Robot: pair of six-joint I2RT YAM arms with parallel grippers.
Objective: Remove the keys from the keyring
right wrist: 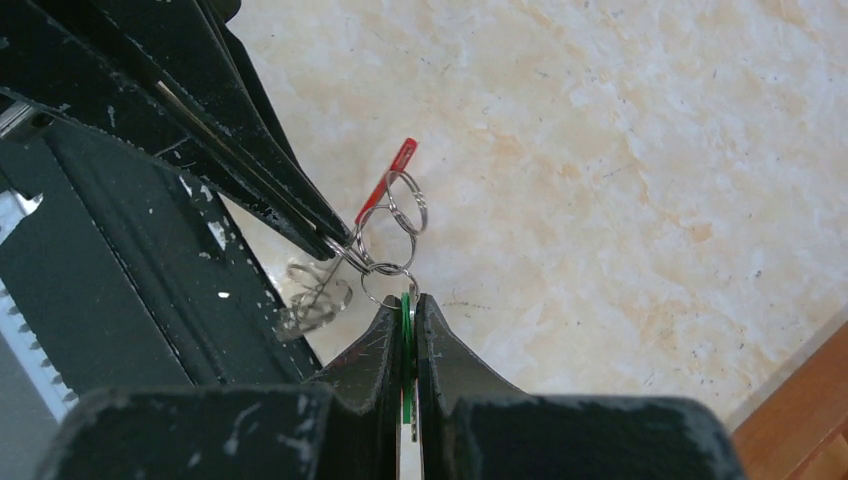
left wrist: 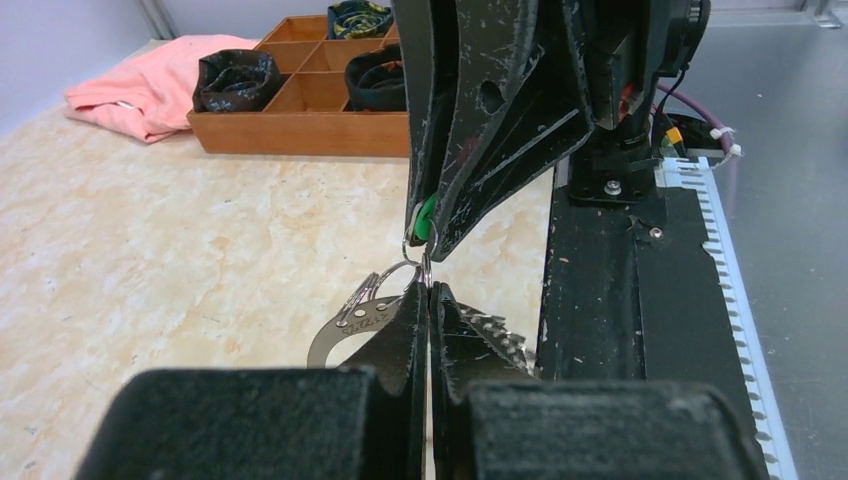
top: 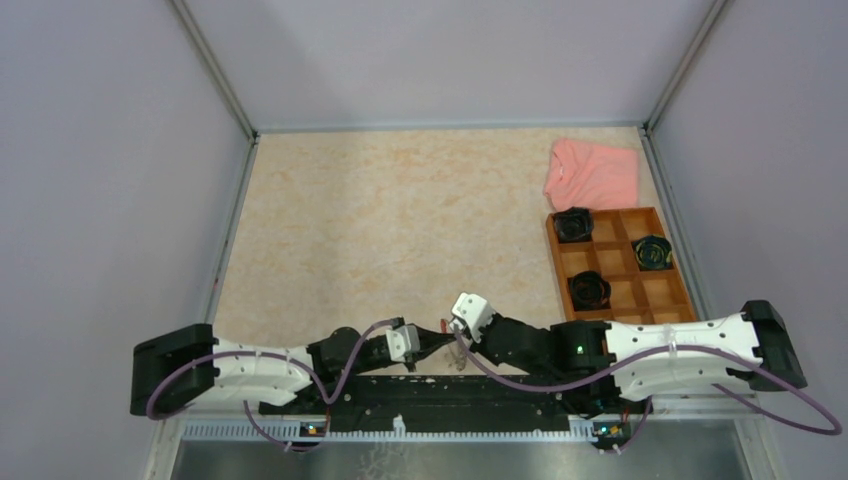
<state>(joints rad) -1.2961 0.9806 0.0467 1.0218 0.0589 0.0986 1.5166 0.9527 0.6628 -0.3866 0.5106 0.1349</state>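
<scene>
The keyring [right wrist: 385, 240] is a small chain of thin grey wire loops with a red sleeve [right wrist: 392, 178], held well above the table at its near edge. My left gripper [left wrist: 430, 288] is shut on one wire loop; its fingertips [right wrist: 335, 235] come in from the upper left in the right wrist view. My right gripper [right wrist: 408, 298] is shut on the green-headed key [right wrist: 406, 318], which hangs from the lowest loop. Silvery keys [right wrist: 315, 298] dangle beside the left fingers; a toothed one [left wrist: 495, 335] shows in the left wrist view. In the top view the left gripper [top: 436, 341] and the right gripper [top: 462, 340] meet tip to tip.
A wooden compartment tray [top: 660, 290] stands at the right, with black coiled bundles [top: 574, 224] in three cells. A pink cloth [top: 592, 172] lies behind it. The black base rail [top: 430, 390] runs directly under the grippers. Grey walls enclose the table.
</scene>
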